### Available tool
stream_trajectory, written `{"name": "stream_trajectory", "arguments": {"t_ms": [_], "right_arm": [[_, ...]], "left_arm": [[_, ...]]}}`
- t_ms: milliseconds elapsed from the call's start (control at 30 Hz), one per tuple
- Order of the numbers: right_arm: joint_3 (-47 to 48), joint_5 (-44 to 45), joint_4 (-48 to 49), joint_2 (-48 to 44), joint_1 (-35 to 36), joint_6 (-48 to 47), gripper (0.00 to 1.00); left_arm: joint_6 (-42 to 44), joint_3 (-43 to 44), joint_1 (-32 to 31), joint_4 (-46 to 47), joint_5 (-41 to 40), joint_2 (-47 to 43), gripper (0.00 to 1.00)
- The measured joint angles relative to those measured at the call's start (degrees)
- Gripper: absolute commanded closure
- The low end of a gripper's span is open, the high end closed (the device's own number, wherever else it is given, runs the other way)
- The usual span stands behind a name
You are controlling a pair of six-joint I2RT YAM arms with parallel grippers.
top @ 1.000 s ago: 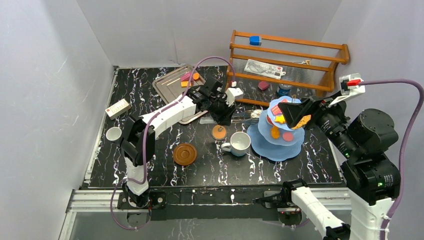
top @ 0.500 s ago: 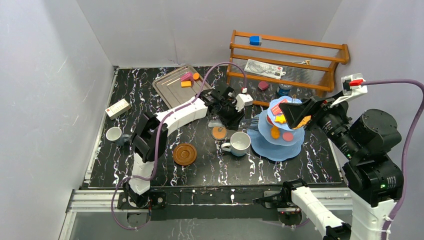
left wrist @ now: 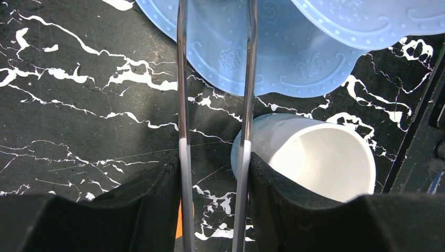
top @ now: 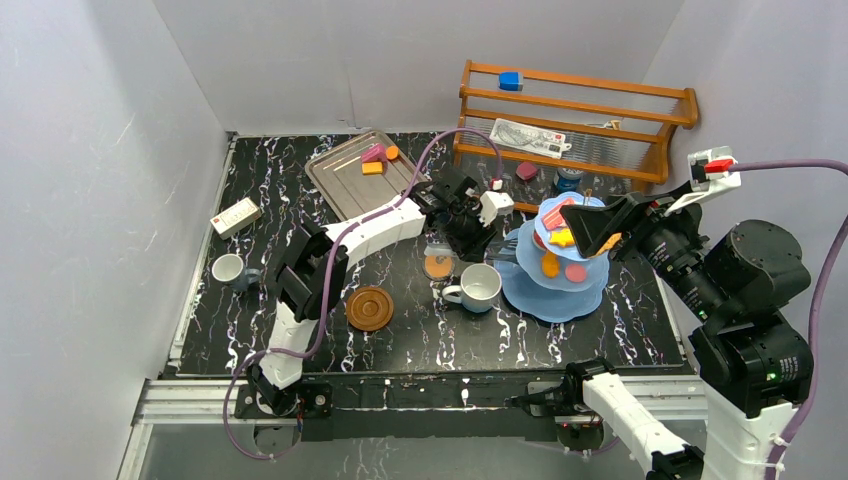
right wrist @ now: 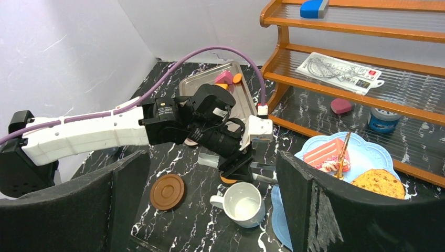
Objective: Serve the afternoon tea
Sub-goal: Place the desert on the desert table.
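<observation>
The left gripper [left wrist: 212, 184] is clamped on thin silver metal tongs [left wrist: 181, 79] beside the round white mug [left wrist: 315, 157]. The right gripper [right wrist: 210, 194] stands wide apart near the light-blue three-tier stand [top: 560, 300].

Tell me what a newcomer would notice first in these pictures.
The light-blue three-tier stand sits right of centre on the black marbled table, dotted with colourful pastries. Next comes the left arm, reaching across toward it. Its jaws are shut on metal tongs, which point over the stand's bottom tier beside the white mug. A wooden rack stands behind.
</observation>
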Motion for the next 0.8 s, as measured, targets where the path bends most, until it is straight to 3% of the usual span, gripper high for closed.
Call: {"name": "stream_trajectory", "arguments": {"t_ms": [500,800], "right_arm": [[-0.7,0.0,0.2,0.0,0.0,-0.2,0.01],[-0.7,0.0,0.2,0.0,0.0,-0.2,0.01]], "left_arm": [[0.0,0.0,0.0,0.0,-2.4,0.1,0.49],[0.1,-0.5,-0.1,0.0,-4.2,-0.3,0.51]]}}
